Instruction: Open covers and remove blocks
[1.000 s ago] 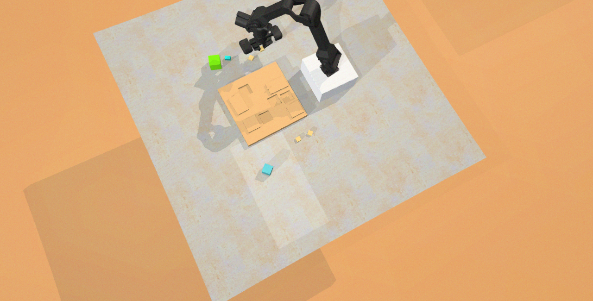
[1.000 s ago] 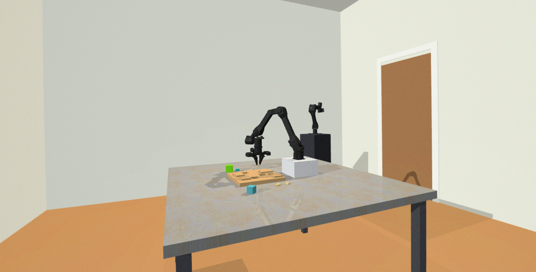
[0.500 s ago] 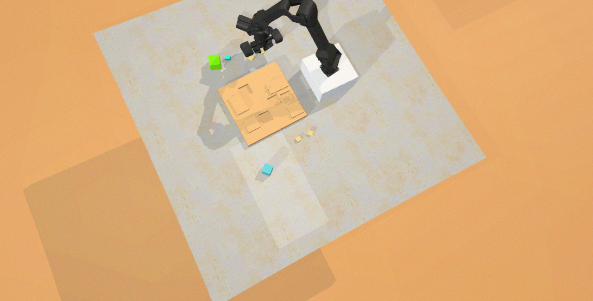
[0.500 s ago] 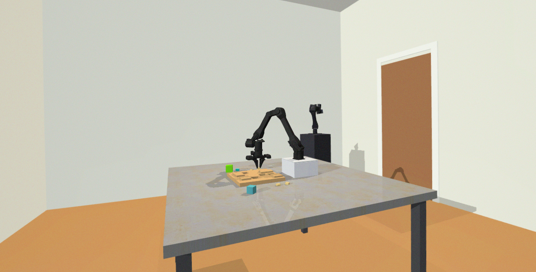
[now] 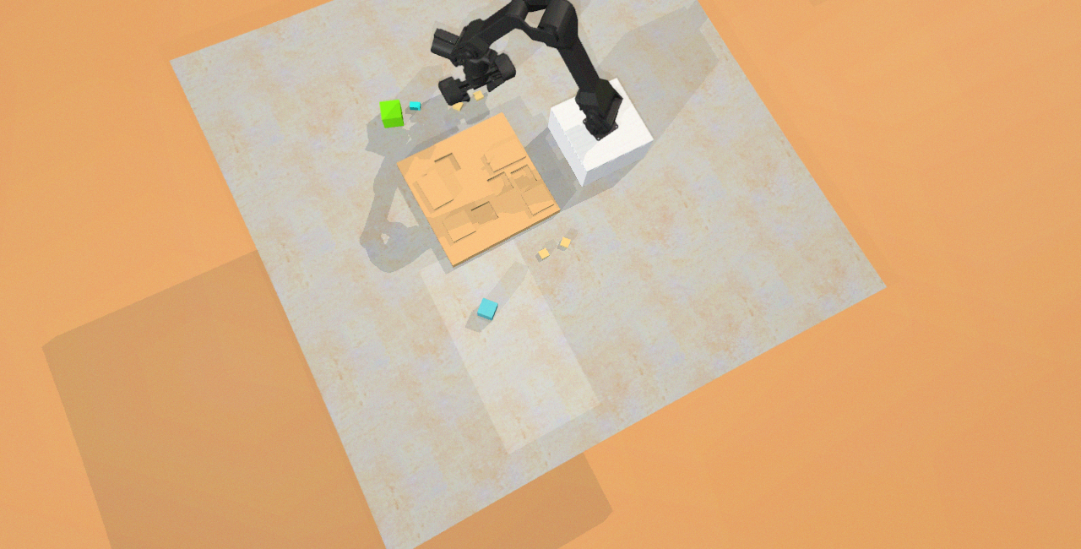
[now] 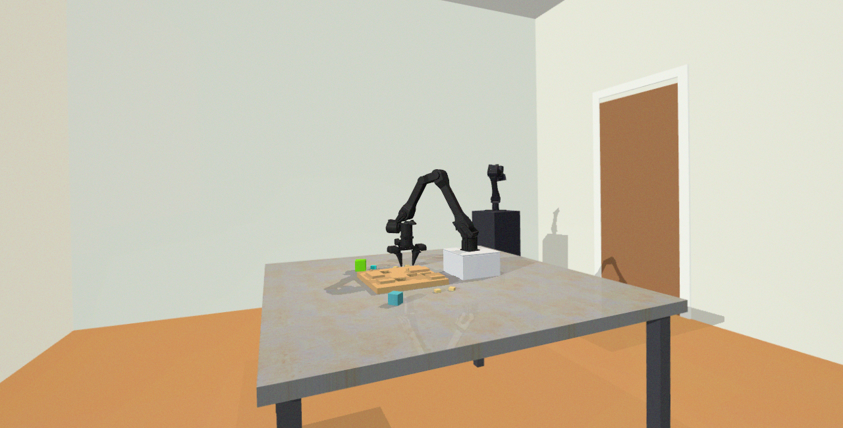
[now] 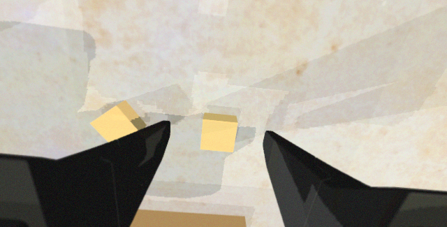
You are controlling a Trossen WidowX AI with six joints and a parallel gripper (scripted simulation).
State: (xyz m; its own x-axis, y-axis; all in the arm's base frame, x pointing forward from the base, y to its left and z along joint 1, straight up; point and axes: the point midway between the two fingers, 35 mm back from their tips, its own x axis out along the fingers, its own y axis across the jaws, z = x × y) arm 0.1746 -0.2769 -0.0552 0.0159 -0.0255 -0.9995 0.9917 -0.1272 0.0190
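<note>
Where the green cube stands: nearest the table's left edge among the loose things in the top view, the green cube (image 5: 390, 114) (image 6: 359, 265) sits just beyond the board's far-left corner.
Small cyan block: right of the green cube, the small cyan block (image 5: 415, 105) (image 6: 373, 267) lies apart from it.
Puzzle board: left of the table's middle, nearer its upper edge, the puzzle board (image 5: 468, 144) (image 6: 406, 286) (image 7: 192, 218) shows recesses I take for uncovered wells.
First yellow block: on the table's upper-edge side of the board, the first yellow block (image 5: 457, 106) (image 6: 394, 267) (image 7: 113, 123) rests turned askew.
My gripper: open and gripping nothing, my gripper (image 5: 475, 88) (image 6: 407, 264) (image 7: 217, 133) hovers low around the second yellow block (image 5: 478, 95) (image 6: 407, 266) (image 7: 219, 134), on the table beside the board.
Blue cube: towards the table's lower edge, the blue cube (image 5: 487, 309) (image 6: 395, 297) stands apart from the board.
Other yellow blocks: two (image 5: 543, 252) (image 5: 565, 241) (image 6: 436, 290) (image 6: 451, 288) lie off the board's lower-right side.
Step and next move: I judge this the release of the last block; I should rise straight, fingers wide, then withdraw.
Between views: only my wrist view shows clear gaps either side of the second yellow block; only the exterior shows another arm (image 6: 494, 184) beyond the table's far edge.
</note>
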